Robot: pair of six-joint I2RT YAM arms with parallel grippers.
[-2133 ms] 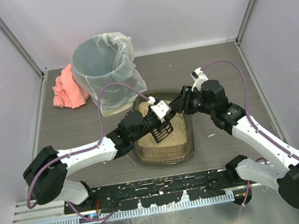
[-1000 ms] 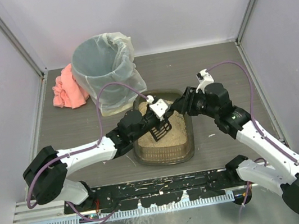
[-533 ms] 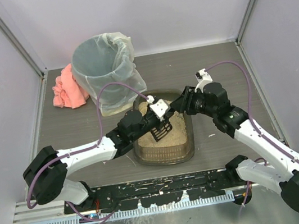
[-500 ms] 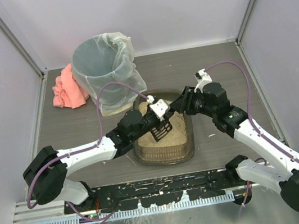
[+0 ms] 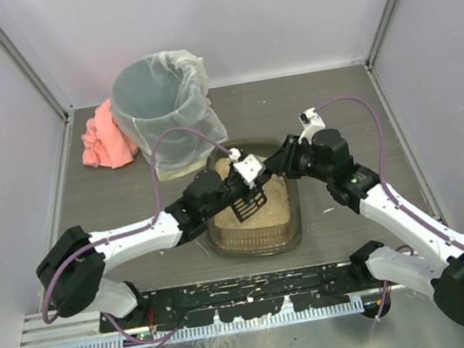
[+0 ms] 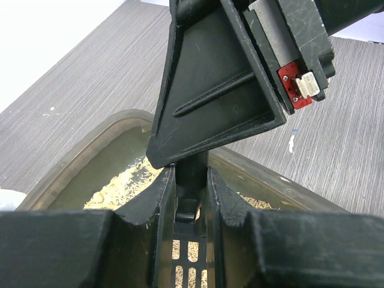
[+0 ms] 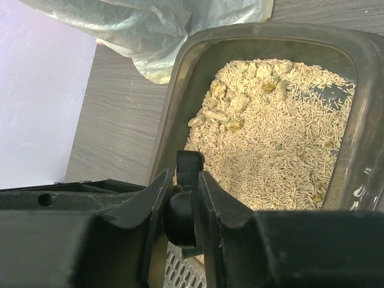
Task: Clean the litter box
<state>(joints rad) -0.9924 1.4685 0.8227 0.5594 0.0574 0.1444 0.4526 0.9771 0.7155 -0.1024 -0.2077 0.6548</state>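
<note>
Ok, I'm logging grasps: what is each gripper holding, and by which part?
The scoop, by its handle: the left gripper and the right gripper both clamp it.

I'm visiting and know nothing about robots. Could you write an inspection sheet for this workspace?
Surface: grey wood-grain table.
Job's things: litter box holds beige pellets, clumps toward the bin end; black slotted scoop over the litter.
Clutter: pink cloth beside the lined bin.
Grippers: left gripper shut on the scoop's handle; right gripper closed on the same handle.
Cables: purple cables arch over both arms.
Surroundings: plain pale walls.
</note>
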